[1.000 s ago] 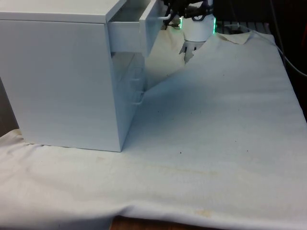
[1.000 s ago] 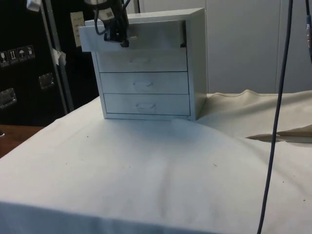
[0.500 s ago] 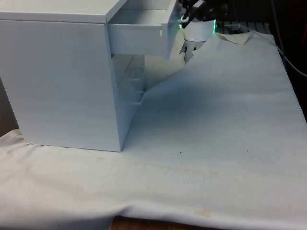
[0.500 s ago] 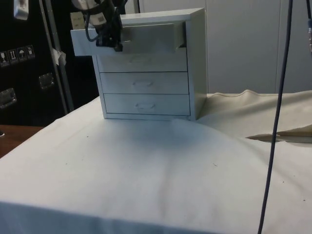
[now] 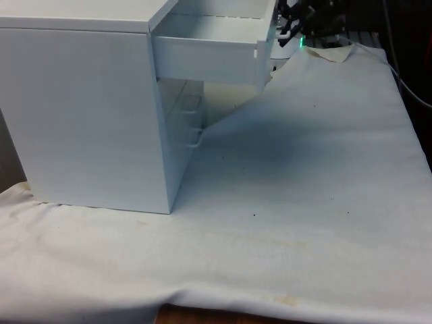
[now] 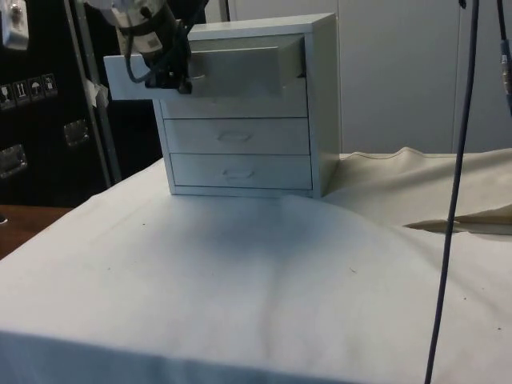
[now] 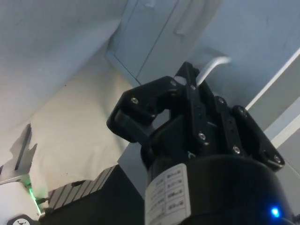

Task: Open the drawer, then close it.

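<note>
A white chest of drawers point(image 5: 81, 115) stands at the front view's left on the cloth. Its top drawer point(image 5: 209, 57) is pulled far out, and its inside looks empty. In the side view the chest point(image 6: 320, 96) faces the camera and the top drawer's front panel point(image 6: 120, 80) juts well forward of the two lower drawers point(image 6: 236, 136). My black gripper point(image 5: 287, 30) sits against that front panel point(image 6: 170, 78). In the wrist view my gripper point(image 7: 180, 79) is shut on the drawer's white handle point(image 7: 213, 65).
White cloth point(image 5: 304, 169) covers the table, with a raised fold point(image 6: 448, 216) off to one side of the chest. A dark cable point(image 6: 454, 200) hangs down in the side view. The lower drawers' handles point(image 5: 196, 138) stick out below the open drawer.
The gripper has drawn the top drawer steadily further out of the chest, towards the front view's right, keeping its hold on the handle.
</note>
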